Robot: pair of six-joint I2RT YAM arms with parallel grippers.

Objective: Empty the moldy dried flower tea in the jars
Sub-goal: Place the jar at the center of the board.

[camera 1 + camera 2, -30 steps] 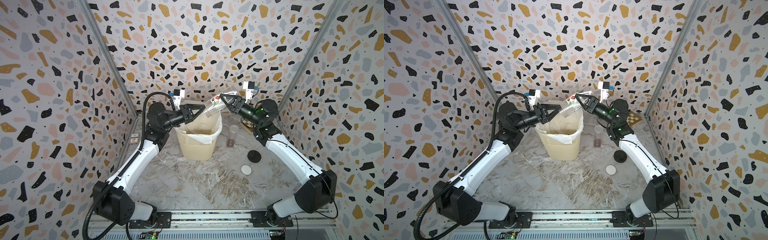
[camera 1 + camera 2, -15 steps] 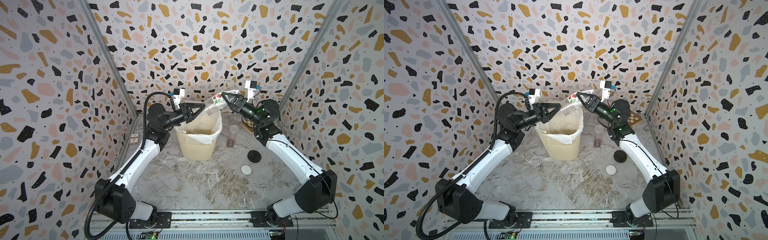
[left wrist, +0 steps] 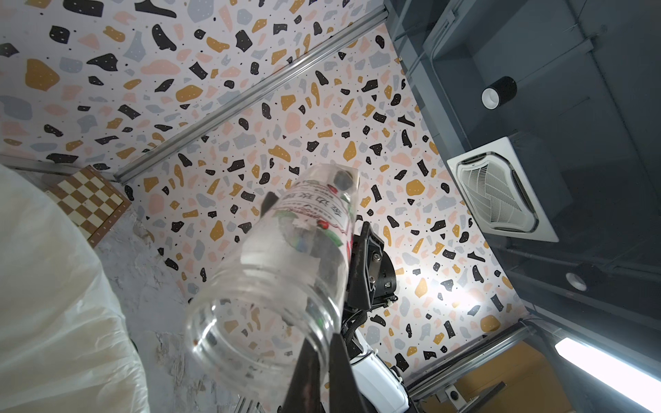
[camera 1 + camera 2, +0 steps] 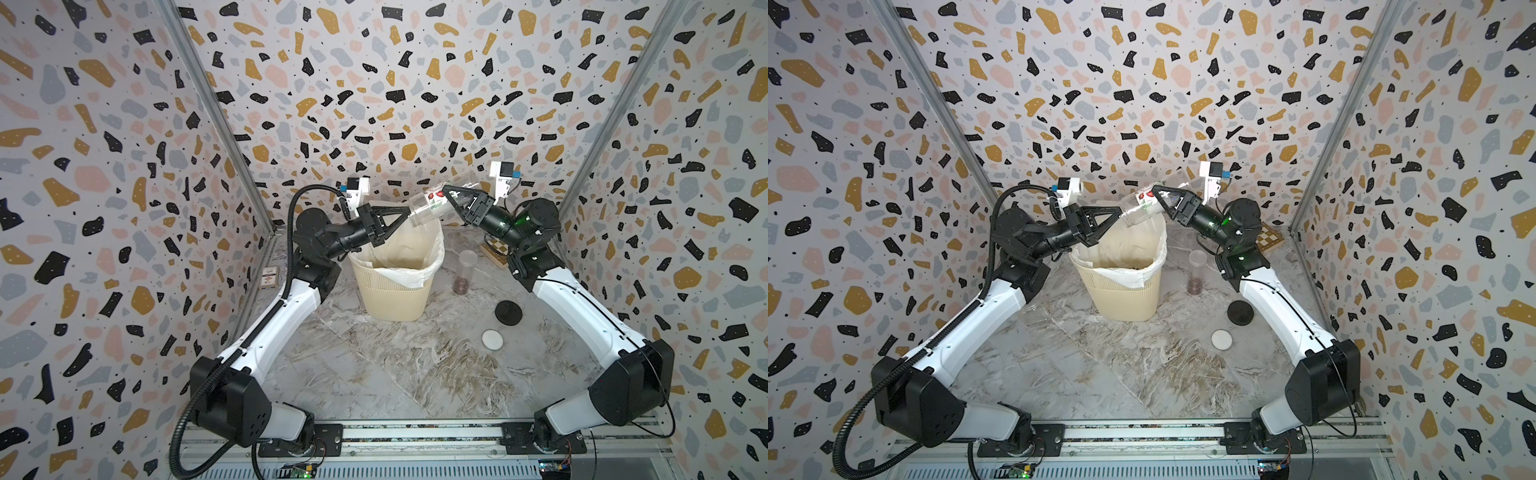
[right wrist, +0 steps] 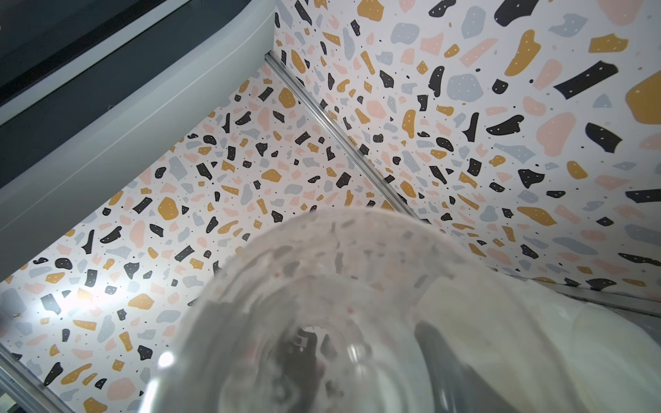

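clear labelled jar [image 4: 424,210] tilted mouth-down over the cream bin [image 4: 395,299] — rim pinched tight in the left gripper [image 4: 409,216]. right gripper [image 4: 446,192] astride its body, clamped or loose impossible to tell. reddish tea [image 4: 460,286] low in the tall jar [image 4: 465,266], standing just beside the bin.

jar [image 3: 282,271] | label [image 3: 314,211] | Chinese characters in print, too blurred to read
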